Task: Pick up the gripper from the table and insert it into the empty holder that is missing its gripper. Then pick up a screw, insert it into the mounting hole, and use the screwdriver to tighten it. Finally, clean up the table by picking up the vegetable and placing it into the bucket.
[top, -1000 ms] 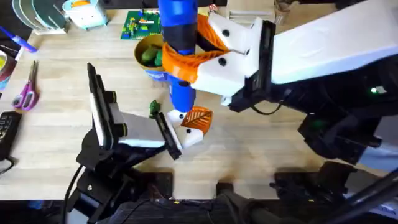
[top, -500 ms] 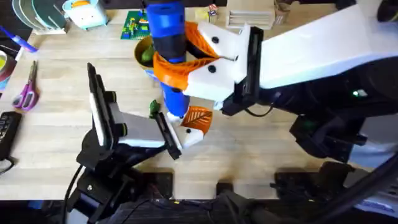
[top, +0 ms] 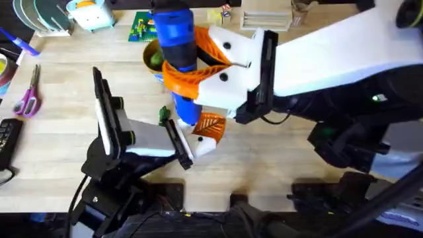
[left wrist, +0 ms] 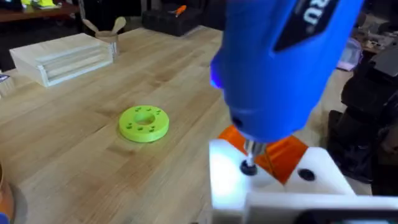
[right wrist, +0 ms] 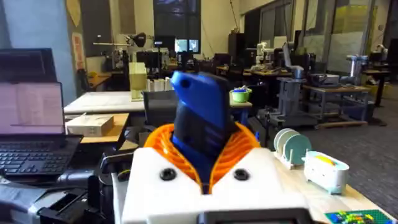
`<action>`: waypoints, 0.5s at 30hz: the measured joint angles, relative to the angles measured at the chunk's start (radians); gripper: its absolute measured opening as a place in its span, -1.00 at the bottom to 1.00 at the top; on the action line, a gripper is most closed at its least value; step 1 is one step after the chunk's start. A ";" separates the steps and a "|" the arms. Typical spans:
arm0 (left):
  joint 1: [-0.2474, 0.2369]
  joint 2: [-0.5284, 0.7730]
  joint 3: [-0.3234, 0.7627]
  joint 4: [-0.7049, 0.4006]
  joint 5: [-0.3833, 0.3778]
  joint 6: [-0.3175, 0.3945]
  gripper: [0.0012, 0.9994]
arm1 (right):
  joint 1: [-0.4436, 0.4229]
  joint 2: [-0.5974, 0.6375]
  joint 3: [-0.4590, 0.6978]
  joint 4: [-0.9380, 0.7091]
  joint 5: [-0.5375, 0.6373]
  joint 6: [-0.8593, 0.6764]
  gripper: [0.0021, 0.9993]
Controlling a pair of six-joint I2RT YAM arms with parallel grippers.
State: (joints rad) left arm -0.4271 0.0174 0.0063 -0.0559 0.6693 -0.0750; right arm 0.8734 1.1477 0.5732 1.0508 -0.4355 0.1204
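My right gripper (top: 184, 71) is shut on the blue screwdriver (top: 176, 39), its orange pads (right wrist: 155, 146) on both sides of the tool (right wrist: 200, 121). The screwdriver stands upright. Its metal tip (left wrist: 249, 163) rests on a dark screw in the white holder (left wrist: 233, 180). The orange ribbed gripper (top: 211, 125) sits on the holder (top: 203, 145), which is part of my left gripper (top: 182, 147). A small dark-green vegetable (top: 164, 115) lies on the table beside the left fingers. The tan bucket (top: 149, 47) stands behind the screwdriver with something green inside.
A lime-green disc (left wrist: 144, 122) lies on the table beyond the holder, with a white wooden box (left wrist: 62, 57) farther off. Purple scissors (top: 28, 98) and a black remote (top: 6, 140) are at the left edge. A dish rack (top: 39, 16) and toys line the back.
The right arm has carried the screwdriver a little to the left and has barely moved in the last half second. The left arm and the holder stay put.
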 joint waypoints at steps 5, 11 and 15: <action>0.000 0.000 0.000 0.000 0.000 0.000 -0.99 | 0.000 0.000 0.000 0.000 -0.001 -0.002 -0.96; 0.000 0.000 0.000 0.000 0.000 0.000 -0.99 | 0.000 0.000 0.000 -0.032 -0.003 -0.003 -0.96; 0.000 0.000 0.000 0.000 0.000 -0.001 -0.99 | 0.000 0.000 0.000 -0.037 0.001 -0.003 -0.96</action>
State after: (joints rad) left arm -0.4271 0.0177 0.0063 -0.0563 0.6693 -0.0756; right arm 0.8730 1.1477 0.5732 1.0137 -0.4347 0.1177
